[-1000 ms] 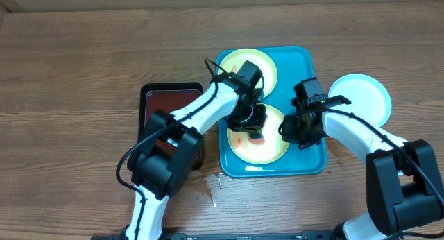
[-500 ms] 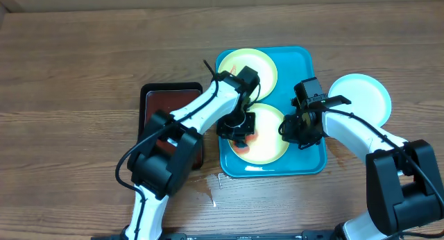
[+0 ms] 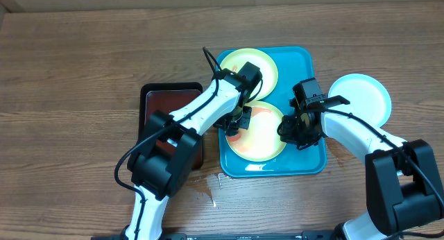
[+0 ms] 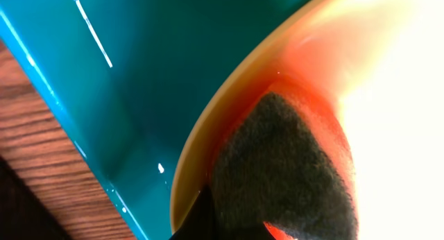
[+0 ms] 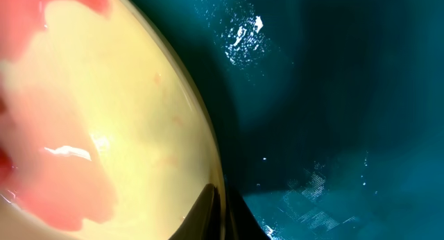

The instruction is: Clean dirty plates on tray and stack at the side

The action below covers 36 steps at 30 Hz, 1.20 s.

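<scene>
We judge the near plate (image 3: 262, 134) light, stiff, sauce-slick plastic — best pinched at its raised rim. It lies in the glossy tray (image 3: 309, 165). The left gripper (image 3: 238, 122) clamps a coarse grey sponge (image 4: 284, 170) on it; the right gripper (image 3: 298, 131) meets its right rim — it is closed.

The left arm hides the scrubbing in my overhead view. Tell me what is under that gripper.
Observer: The left wrist view shows a dark grey fuzzy pad pressed against the plate just inside its rim.
Operator: Report the sauce there.
Observer: Red-orange sauce rings the pad along the rim.
Operator: Now the right wrist view.
Observer: At the view's left, pink sauce patches mark the plate; the tray beside it shows bright glints.
</scene>
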Motion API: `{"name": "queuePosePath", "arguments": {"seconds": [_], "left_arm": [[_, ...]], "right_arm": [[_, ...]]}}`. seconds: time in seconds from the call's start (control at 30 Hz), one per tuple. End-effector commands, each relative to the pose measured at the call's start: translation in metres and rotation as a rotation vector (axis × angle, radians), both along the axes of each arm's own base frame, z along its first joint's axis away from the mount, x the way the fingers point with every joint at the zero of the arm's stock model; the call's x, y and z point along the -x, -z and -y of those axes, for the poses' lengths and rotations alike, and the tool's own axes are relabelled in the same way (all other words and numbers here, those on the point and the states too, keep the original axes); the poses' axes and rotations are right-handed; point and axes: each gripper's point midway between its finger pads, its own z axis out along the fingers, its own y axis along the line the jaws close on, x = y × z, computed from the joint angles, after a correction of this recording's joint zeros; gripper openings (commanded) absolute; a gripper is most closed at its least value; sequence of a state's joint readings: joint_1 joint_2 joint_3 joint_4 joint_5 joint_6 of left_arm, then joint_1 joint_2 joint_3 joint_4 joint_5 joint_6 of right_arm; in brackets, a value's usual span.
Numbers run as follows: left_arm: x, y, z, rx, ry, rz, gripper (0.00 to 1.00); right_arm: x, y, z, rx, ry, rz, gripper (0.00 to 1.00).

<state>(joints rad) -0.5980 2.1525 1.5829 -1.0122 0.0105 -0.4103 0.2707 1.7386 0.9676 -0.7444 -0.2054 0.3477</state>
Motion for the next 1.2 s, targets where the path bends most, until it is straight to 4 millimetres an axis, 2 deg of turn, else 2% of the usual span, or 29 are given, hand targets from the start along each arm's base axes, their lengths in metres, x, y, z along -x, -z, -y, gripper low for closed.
{"name": "queuePosePath", "arguments": {"seconds": [0.0,0.17,0.37,0.5,0.6,0.7,0.8,0.87,0.97,1.17], "left_arm": [[-0.008,0.006,0.002,0.028,0.055,0.006,0.04],[-0.009,0.000,0.022,0.138,0.088,-0.010,0.04],[-0.016,-0.012,0.085,0.428,0.059,-0.004,0.04],[0.011,-0.003,0.116,0.506,0.097,-0.093,0.04],[0.029,0.003,0.123,0.511,0.094,-0.166,0.04],[0.040,0.000,0.123,0.527,0.084,-0.224,0.04],[0.047,0.000,0.108,0.491,0.046,-0.283,0.04],[0.048,0.002,0.089,0.423,0.007,-0.311,0.04],[0.043,0.009,0.052,0.277,-0.042,-0.304,0.04],[0.024,0.016,-0.008,0.041,-0.087,-0.229,0.04]], "right_arm": [[0.001,0.007,0.011,0.057,0.005,-0.005,0.05],[0.001,0.007,0.011,0.057,0.005,-0.005,0.05],[0.003,0.007,0.011,0.058,0.005,-0.010,0.04],[0.003,0.007,0.011,0.058,0.005,-0.010,0.04],[0.003,0.007,0.011,0.058,0.005,-0.010,0.04],[0.004,0.007,0.011,0.059,0.005,-0.014,0.04],[0.004,0.007,0.011,0.060,0.005,-0.016,0.04],[0.004,0.007,0.011,0.060,0.005,-0.016,0.04],[0.004,0.007,0.011,0.060,0.005,-0.016,0.04],[0.003,0.007,0.011,0.059,0.005,-0.013,0.04]]}}
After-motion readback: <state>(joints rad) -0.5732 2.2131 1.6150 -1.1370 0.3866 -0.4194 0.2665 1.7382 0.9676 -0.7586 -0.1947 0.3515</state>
